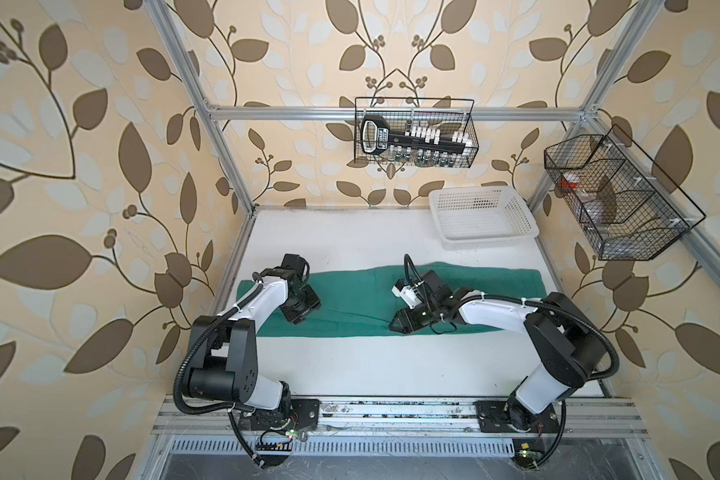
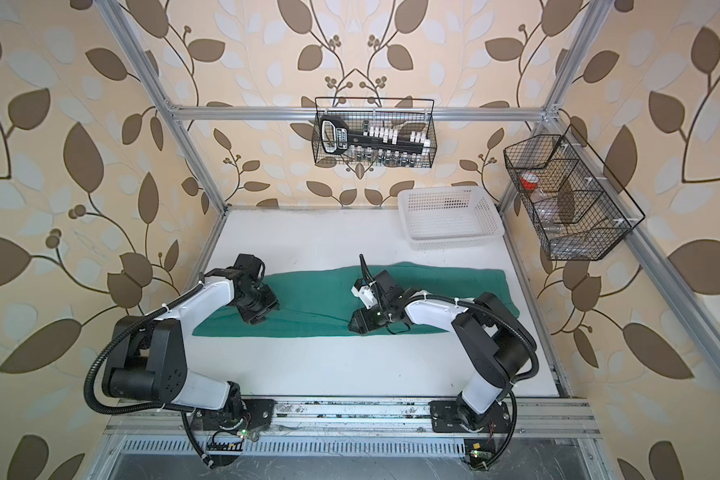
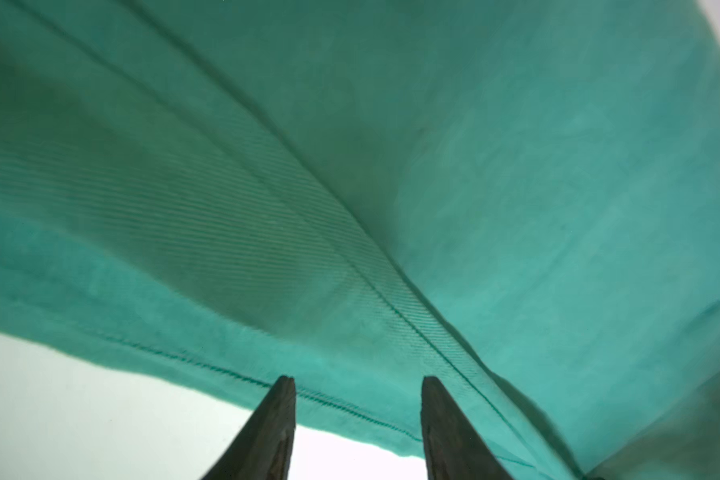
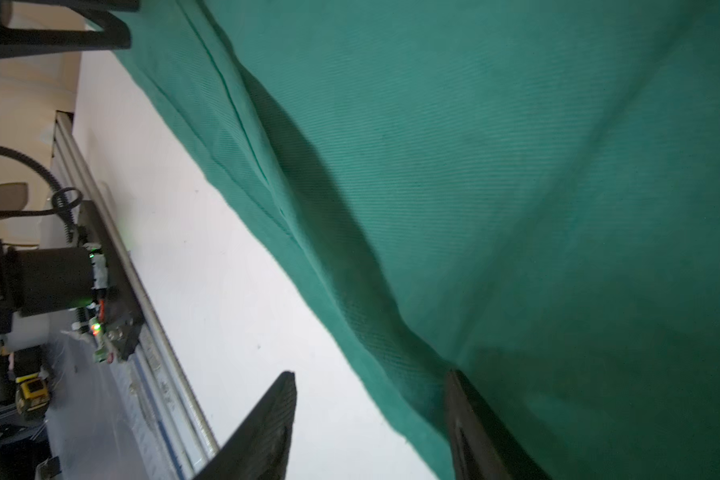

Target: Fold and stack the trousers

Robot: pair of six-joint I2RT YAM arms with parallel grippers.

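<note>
While left tool (image 3: 358, 380) and right tool (image 4: 371, 374) gape at the trousers' (image 1: 350, 299) near edge, white table (image 1: 350, 365) borders it.

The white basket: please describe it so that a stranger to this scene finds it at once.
On the white table, look at the far right corner, beyond the green trousers. The white basket stands there; it is perforated plastic, unlike the black wire baskets hanging above.
</note>
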